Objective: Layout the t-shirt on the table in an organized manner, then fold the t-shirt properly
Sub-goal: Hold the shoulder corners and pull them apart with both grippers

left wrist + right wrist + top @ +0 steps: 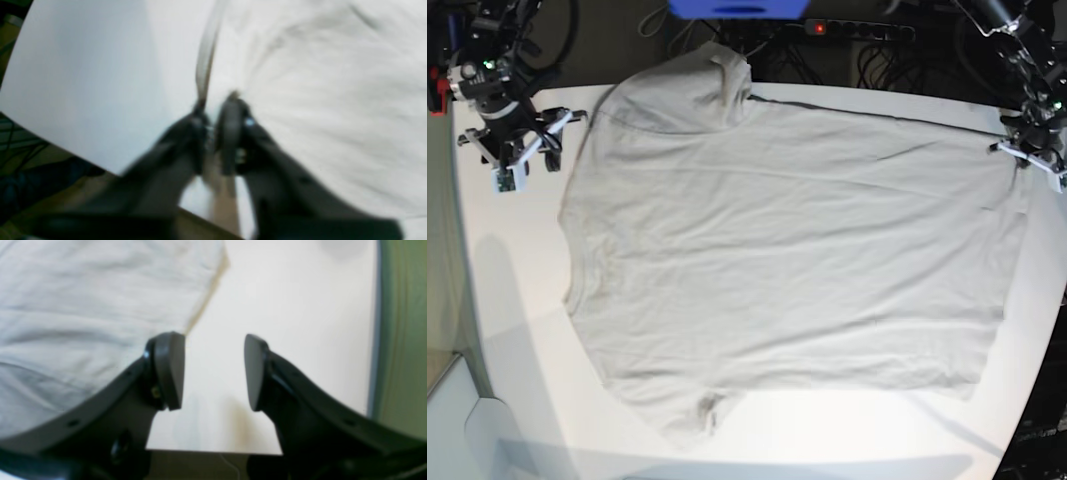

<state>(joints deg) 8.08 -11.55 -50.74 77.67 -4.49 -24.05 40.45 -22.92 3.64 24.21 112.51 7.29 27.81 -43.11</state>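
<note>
The right gripper (213,371) stood at the left of the base view, over the far left corner of the table (517,300). Its jaws were apart with nothing between them; in the right wrist view only bare tabletop showed in the gap. The gripper's inner finger (168,370) lay over the edge of the t-shirt (797,270), though whether it touched the cloth could not be told.

The t-shirt was spread nearly flat across the middle of the table, light grey-beige and wrinkled. One sleeve lay at the far edge, folded partly over itself. The other sleeve lay at the near edge. The shirt's body ran across the table toward the right.

The left gripper (213,113) stood at the right of the base view, at the far right corner of the shirt. Its jaws were together, clamped on the cloth's edge, and a thin strip of fabric rose taut from the fingertips. That view was blurred.
</note>
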